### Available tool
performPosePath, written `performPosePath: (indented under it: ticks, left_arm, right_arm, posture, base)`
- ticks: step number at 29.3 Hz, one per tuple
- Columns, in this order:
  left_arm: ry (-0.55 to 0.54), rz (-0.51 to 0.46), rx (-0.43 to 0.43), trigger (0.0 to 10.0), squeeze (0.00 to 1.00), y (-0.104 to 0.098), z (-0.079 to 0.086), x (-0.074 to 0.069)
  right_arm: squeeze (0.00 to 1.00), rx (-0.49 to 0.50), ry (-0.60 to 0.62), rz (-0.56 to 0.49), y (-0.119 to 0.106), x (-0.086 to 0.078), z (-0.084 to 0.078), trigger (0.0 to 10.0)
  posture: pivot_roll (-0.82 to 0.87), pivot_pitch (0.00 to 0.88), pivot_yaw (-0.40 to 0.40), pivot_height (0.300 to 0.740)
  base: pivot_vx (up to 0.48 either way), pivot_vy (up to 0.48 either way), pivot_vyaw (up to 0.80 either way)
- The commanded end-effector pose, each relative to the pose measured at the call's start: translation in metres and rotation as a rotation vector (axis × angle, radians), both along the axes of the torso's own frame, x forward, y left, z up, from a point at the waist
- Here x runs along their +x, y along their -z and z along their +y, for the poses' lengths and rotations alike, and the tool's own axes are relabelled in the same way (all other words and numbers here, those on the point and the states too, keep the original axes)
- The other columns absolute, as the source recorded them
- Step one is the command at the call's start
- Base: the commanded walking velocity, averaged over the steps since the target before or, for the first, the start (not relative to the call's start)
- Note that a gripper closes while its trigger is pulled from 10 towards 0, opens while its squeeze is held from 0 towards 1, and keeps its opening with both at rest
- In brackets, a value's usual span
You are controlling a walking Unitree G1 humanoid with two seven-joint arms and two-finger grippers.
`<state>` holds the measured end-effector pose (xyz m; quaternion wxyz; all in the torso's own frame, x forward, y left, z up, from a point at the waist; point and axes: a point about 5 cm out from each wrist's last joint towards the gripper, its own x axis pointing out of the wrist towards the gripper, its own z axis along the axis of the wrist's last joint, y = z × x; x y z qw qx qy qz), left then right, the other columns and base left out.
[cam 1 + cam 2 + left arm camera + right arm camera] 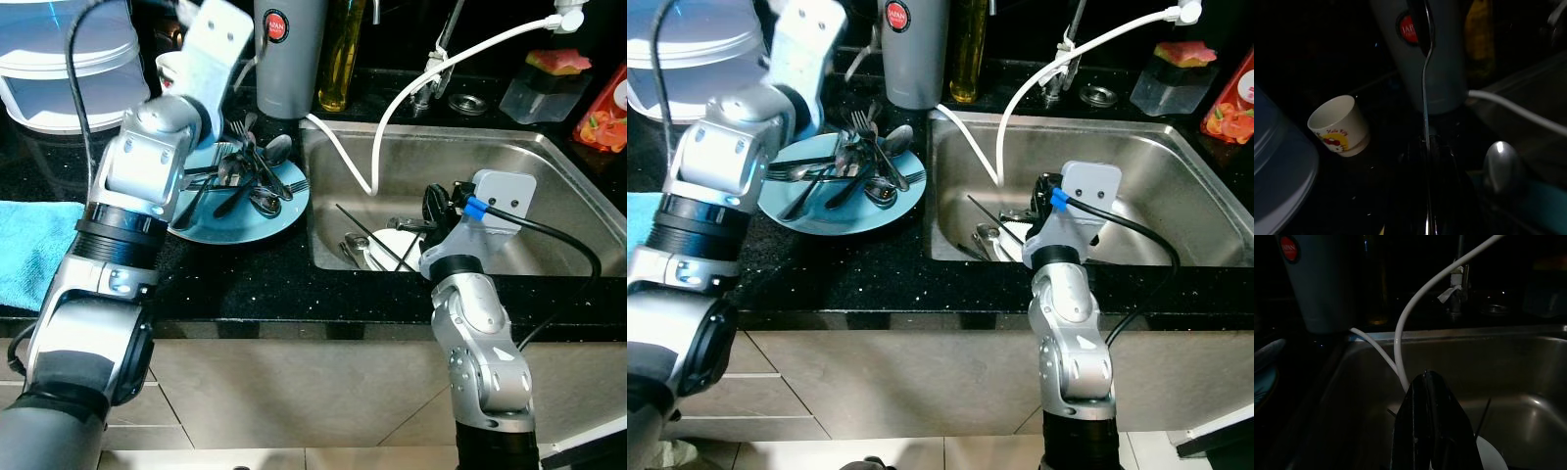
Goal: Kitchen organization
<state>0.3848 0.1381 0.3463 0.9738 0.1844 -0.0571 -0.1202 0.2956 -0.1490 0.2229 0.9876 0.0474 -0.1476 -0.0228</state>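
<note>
Far left on the black speckled worktop (245,284): a folded turquoise cloth (29,245), with a clear lidded plastic tub (69,69) behind it. The left claw (1426,147) is hovering over the far side of the round blue plate (838,211) piled with steel spoons and forks (250,176). Its fingers are pinching narrow on a thin metal utensil handle (1424,88) that is pointing toward the tall grey flask with a red badge (286,54). A small white cartoon-print cup (1339,125) is standing just beside the flask, on its left.

Step, as I read it: moving cutlery at the plate, with this piece either being set down or picked up; can't tell which.

To the right, the right claw (1430,396) is hanging over the stainless steel sink (549,166), fingers pressed together, holding nothing I can see. Below it: a white dish (397,250), loose dark chopsticks (367,230) and more cutlery. A white hose (392,108) is looping into the basin.

Next move probably calls for the right claw to open and drop onto a sink utensil.
</note>
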Motion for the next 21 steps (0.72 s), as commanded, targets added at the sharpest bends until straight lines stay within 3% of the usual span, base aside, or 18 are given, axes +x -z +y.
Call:
performPosePath:
  ticks: [1,3,4,5,7,9,10,15,18,19,20,21]
  left_arm:
    - [0.036,-0.032,-0.020,10.0,0.00,-0.007,-0.008,-0.002]
    - [0.151,0.017,-0.160,10.0,0.00,0.000,-0.037,-0.002]
    - [0.151,0.017,-0.160,10.0,0.00,0.000,-0.037,-0.002]
    - [0.234,0.011,-0.196,10.0,0.00,0.004,-0.058,-0.006]
    - [0.389,0.027,-0.173,10.0,0.00,0.022,-0.099,-0.019]
    - [0.427,0.036,-0.167,10.0,0.00,0.028,-0.109,-0.023]
    - [0.504,0.143,-0.233,10.0,0.00,0.047,-0.126,-0.029]
    - [0.565,0.274,-0.299,10.0,0.00,0.068,-0.137,-0.033]
    - [0.559,0.312,-0.297,10.0,0.00,0.080,-0.139,-0.032]
    - [0.550,0.320,-0.296,10.0,0.59,0.086,-0.139,-0.031]
    - [0.550,0.320,-0.296,10.0,0.59,0.086,-0.139,-0.031]
    - [0.549,0.324,-0.303,10.0,1.00,0.090,-0.140,-0.032]
  right_arm:
    - [0.00,0.009,0.001,0.001,0.002,0.000,0.000,10.0]
    - [0.00,0.010,0.005,-0.007,0.000,0.001,0.000,10.0]
    - [0.00,0.010,0.005,-0.007,0.000,0.001,0.000,10.0]
    - [0.00,0.010,0.011,-0.011,-0.001,0.001,-0.001,10.0]
    - [0.00,0.001,0.037,-0.008,-0.001,0.000,-0.004,10.0]
    - [0.00,-0.002,0.046,-0.005,-0.001,-0.001,-0.006,10.0]
    - [0.00,-0.022,0.139,0.042,0.007,0.000,-0.019,10.0]
    - [0.00,-0.040,0.237,0.078,0.013,0.000,-0.033,10.0]
    - [0.00,-0.049,0.257,0.075,0.012,0.000,-0.035,10.0]
    - [0.00,-0.054,0.263,0.071,0.011,0.000,-0.036,10.0]
    - [0.00,-0.054,0.263,0.071,0.011,0.000,-0.036,10.0]
    - [0.00,-0.058,0.267,0.063,0.010,0.000,-0.036,10.0]
  posture:
    - [0.25,0.065,-0.045,0.740]
    - [0.23,0.058,-0.037,0.740]
    - [0.23,0.058,-0.037,0.740]
    - [0.23,0.055,-0.033,0.740]
    - [0.22,0.051,-0.026,0.740]
    - [0.22,0.051,-0.026,0.740]
    - [0.22,0.049,-0.020,0.740]
    - [0.22,0.048,-0.020,0.740]
    - [0.21,0.047,-0.023,0.740]
    - [0.21,0.047,-0.023,0.740]
    - [0.21,0.047,-0.023,0.740]
    - [0.21,0.048,-0.026,0.740]
  base:
    - [0.000,0.000,0.00]
    - [0.000,0.000,0.00]
    - [0.000,0.000,0.00]
    - [0.000,0.000,0.00]
    - [0.000,0.000,0.00]
    - [0.000,0.000,0.00]
    - [0.000,0.000,0.00]
    - [0.000,0.000,0.00]
    - [0.000,0.000,0.00]
    - [0.000,0.000,0.00]
    - [0.000,0.000,0.00]
    - [0.000,0.000,0.00]
